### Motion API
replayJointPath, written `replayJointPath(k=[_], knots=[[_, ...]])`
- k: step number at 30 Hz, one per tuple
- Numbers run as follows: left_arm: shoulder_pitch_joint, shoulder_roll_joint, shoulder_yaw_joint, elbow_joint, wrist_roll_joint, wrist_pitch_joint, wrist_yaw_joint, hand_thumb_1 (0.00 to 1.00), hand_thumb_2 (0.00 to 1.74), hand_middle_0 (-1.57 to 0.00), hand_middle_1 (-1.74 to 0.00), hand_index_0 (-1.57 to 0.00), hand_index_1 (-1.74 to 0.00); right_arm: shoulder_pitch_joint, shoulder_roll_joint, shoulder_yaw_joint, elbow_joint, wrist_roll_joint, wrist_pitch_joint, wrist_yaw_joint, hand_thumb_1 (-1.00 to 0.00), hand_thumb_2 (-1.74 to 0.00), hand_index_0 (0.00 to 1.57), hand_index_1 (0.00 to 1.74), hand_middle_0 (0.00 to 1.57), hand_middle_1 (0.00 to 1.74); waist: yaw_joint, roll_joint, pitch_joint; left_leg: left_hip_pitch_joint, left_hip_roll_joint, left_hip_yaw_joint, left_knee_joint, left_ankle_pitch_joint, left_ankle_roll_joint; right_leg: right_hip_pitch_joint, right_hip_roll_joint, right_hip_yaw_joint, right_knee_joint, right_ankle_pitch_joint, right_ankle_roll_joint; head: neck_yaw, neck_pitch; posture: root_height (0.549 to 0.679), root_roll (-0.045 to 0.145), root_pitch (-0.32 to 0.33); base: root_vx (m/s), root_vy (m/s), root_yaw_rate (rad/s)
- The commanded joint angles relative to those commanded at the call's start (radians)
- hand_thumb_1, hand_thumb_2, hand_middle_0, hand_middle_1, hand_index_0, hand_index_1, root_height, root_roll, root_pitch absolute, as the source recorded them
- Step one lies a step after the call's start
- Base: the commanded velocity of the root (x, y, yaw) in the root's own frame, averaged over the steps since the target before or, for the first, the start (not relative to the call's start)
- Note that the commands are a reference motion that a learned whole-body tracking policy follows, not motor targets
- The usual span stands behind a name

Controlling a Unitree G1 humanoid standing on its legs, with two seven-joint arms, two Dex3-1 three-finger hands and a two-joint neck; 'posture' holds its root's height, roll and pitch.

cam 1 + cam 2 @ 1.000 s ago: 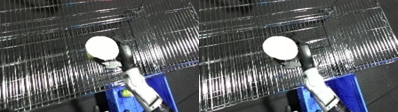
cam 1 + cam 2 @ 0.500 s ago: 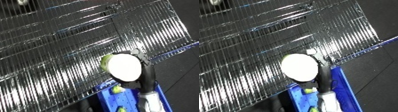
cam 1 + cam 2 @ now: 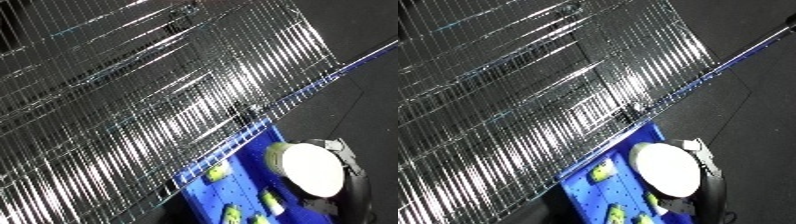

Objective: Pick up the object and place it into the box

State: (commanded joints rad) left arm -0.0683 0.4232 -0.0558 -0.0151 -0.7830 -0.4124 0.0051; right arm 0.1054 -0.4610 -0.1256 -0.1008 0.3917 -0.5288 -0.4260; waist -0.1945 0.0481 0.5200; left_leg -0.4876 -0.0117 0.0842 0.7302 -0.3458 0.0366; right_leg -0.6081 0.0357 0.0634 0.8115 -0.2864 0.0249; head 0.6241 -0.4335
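The right hand [image 3: 704, 165] is seen at the lower right of both views, black, with its fingers curled round a round white object [image 3: 667, 170]. The object's broad pale face is turned up toward the camera and has a thin yellow-green edge on its upper left side. It hides most of the hand; only fingers along the object's right rim and the dark wrist below it show.

The held object hangs over the blue bin [image 3: 233, 192], which lies directly beneath and to the left of the hand. Whether the object touches the bin's contents cannot be told. Several small yellow-green items [image 3: 601, 173] lie on the bin floor, left of and below the hand.

Up and left of the hand, a chrome wire rack [image 3: 151, 100] fills most of each view, its near edge running just beside the bin's far wall. Dark floor [image 3: 753, 95] lies above the hand to the right.

The left hand shows in neither view.
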Motion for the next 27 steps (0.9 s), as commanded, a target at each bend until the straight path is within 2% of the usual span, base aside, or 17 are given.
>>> replayJointPath(k=[3, 5, 7, 12, 18, 23, 26, 27], knots=[[0.005, 0.001, -0.002, 0.013, -0.005, -0.019, -0.006, 1.0, 1.74, -1.57, -1.74, -1.57, -1.74, 0.04, -0.006, -0.017, 0.051, 0.017, -0.039, 0.011, -0.95, -1.65, 1.49, 1.65, 1.49, 1.65, -0.02, 0.002, 0.0, 0.011, 0.002, 0.008, -0.016, 0.004, 0.0008, 0.001, 0.0066, 0.007, -0.004, -0.001, 0.0, 0.068, -0.007, 0.631, 0.083, 0.109, -0.024, 0.044, -0.143], [-0.004, 0.001, -0.009, 0.024, -0.003, -0.026, 0.0, 1.0, 1.74, -1.57, -1.74, -1.57, -1.74, 0.049, -0.012, -0.023, 0.091, 0.017, -0.055, 0.018, -0.95, -1.65, 1.49, 1.65, 1.49, 1.65, -0.035, 0.003, 0.0, 0.019, 0.003, 0.014, -0.02, 0.004, 0.0006, 0.002, 0.0121, 0.012, -0.003, -0.001, 0.0001, 0.184, -0.026, 0.63, 0.083, 0.107, -0.008, 0.032, -0.124], [-0.008, 0.001, -0.011, 0.027, -0.002, -0.025, 0.003, 1.0, 1.74, -1.57, -1.74, -1.57, -1.74, 0.048, -0.014, -0.023, 0.102, 0.011, -0.056, 0.019, -0.95, -1.65, 1.49, 1.65, 1.49, 1.65, -0.038, 0.003, 0.0, 0.021, 0.004, 0.017, -0.02, 0.003, 0.0004, 0.003, 0.0137, 0.013, -0.002, -0.001, 0.0002, 0.223, -0.03, 0.63, 0.083, 0.106, 0.0, 0.027, -0.117], [-0.032, 0.0, -0.023, 0.031, 0.014, -0.01, 0.027, 1.0, 1.74, -1.57, -1.74, -1.57, -1.74, 0.02, -0.031, -0.011, 0.159, -0.002, -0.044, 0.035, -0.7, -1.22, 1.1, 1.22, 1.1, 1.22, -0.05, 0.0, 0.0, 0.034, 0.009, 0.03, -0.015, -0.004, -0.0008, 0.014, 0.0221, 0.016, -0.005, 0.0, 0.0005, 0.366, -0.058, 0.63, 0.082, 0.097, 0.0, 0.011, -0.069], [-0.033, 0.002, -0.027, 0.034, 0.022, 0.004, 0.019, 1.0, 1.74, -1.57, -1.74, -1.57, -1.74, 0.003, -0.029, 0.003, 0.218, 0.035, -0.047, 0.057, -0.4, -0.7, 0.63, 0.7, 0.63, 0.7, -0.045, 0.001, 0.0, 0.048, 0.008, 0.032, -0.008, -0.01, -0.0003, 0.033, 0.0238, 0.011, -0.019, 0.007, 0.0011, 0.4, -0.06, 0.632, 0.08, 0.087, 0.001, -0.016, -0.001], [-0.035, 0.003, -0.03, 0.039, 0.019, 0.003, 0.014, 1.0, 1.74, -1.57, -1.74, -1.57, -1.74, -0.001, -0.027, 0.008, 0.227, 0.038, -0.044, 0.058, -0.15, -0.26, 0.24, 0.26, 0.24, 0.26, -0.043, 0.002, 0.0, 0.05, 0.007, 0.031, -0.01, -0.009, -0.0003, 0.036, 0.0236, 0.011, -0.023, 0.009, 0.0018, 0.418, -0.07, 0.633, 0.08, 0.086, -0.001, -0.003, 0.0], [-0.05, 0.005, -0.038, 0.055, 0.011, 0.002, 0.006, 1.0, 1.74, -1.57, -1.74, -1.57, -1.74, -0.019, -0.02, 0.028, 0.246, 0.039, -0.028, 0.049, 0.0, 0.0, 0.0, 0.0, 0.0, 0.0, -0.037, 0.009, 0.0, 0.048, 0.0, 0.027, -0.018, -0.003, 0.0004, 0.034, 0.0251, 0.013, -0.033, 0.018, 0.0034, 0.418, -0.07, 0.634, 0.079, 0.088, -0.019, -0.003, 0.008], [-0.056, 0.006, -0.042, 0.062, 0.008, 0.001, 0.004, 1.0, 1.74, -1.57, -1.74, -1.57, -1.74, -0.026, -0.017, 0.036, 0.253, 0.039, -0.021, 0.045, 0.0, 0.0, 0.0, 0.0, 0.0, 0.0, -0.035, 0.012, 0.0, 0.047, -0.003, 0.026, -0.021, -0.001, 0.0006, 0.033, 0.0259, 0.013, -0.037, 0.022, 0.004, 0.417, -0.068, 0.634, 0.078, 0.089, -0.023, 0.001, 0.012]])
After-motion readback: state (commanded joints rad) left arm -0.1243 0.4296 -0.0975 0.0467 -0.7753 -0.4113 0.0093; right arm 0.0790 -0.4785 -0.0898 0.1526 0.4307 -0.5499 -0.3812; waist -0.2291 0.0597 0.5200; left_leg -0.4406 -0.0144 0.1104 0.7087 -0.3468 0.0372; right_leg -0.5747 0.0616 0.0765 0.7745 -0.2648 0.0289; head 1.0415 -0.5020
